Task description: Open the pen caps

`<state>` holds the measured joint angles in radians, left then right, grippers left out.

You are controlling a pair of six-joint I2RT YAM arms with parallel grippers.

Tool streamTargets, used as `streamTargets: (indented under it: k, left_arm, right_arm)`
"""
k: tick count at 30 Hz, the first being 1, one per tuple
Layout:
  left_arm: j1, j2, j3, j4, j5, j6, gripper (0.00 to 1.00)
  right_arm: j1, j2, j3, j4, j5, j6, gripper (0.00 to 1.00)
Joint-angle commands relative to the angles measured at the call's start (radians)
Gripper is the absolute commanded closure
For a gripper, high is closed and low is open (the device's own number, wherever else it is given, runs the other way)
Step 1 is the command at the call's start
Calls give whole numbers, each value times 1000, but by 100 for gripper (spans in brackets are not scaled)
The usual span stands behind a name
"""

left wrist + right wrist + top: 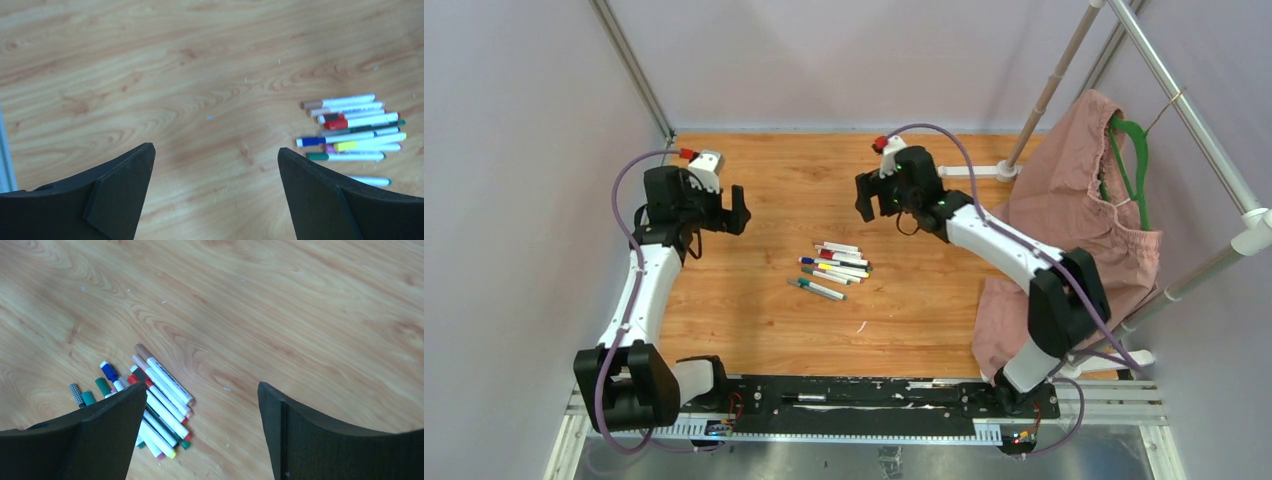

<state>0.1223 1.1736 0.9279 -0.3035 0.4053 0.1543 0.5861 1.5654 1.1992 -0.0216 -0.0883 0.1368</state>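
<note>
Several thin white markers [836, 267] lie bunched in the middle of the wooden table, each with a small coloured cap. In the left wrist view I see a blue cap [310, 141], a red cap [336, 123], a yellow cap [345, 146] and a green cap [317, 156]. The right wrist view shows the blue cap [108, 372] and a green cap [103, 386]. My left gripper [736, 210] hovers open and empty to the left of the markers. My right gripper [864, 198] hovers open and empty behind them.
A pink cloth [1064, 230] hangs on a green hanger [1130, 165] from a metal rack [1194, 120] at the right. The rack's white foot [984, 170] rests on the table at the back. Grey walls close in the back and sides.
</note>
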Motion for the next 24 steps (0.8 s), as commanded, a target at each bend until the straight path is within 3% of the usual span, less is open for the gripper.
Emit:
streamTargets:
  k: [1,4,16,24]
  left_arm:
    - [6,-11,32,-200,22,47,0]
    - [6,-25,33,-228,5,69,0]
    - [5,-44,43,-312,39,126,0]
    - [5,-85,36,-313,52,156,0]
  right_arm:
    - [54,210,171,-216,-101,-126,20]
    - [69,362,277,-283,-145,-173,33]
    - [121,517,365,-290,-150,-228,37]
    - [127,547,380,-278,-160,-227,51]
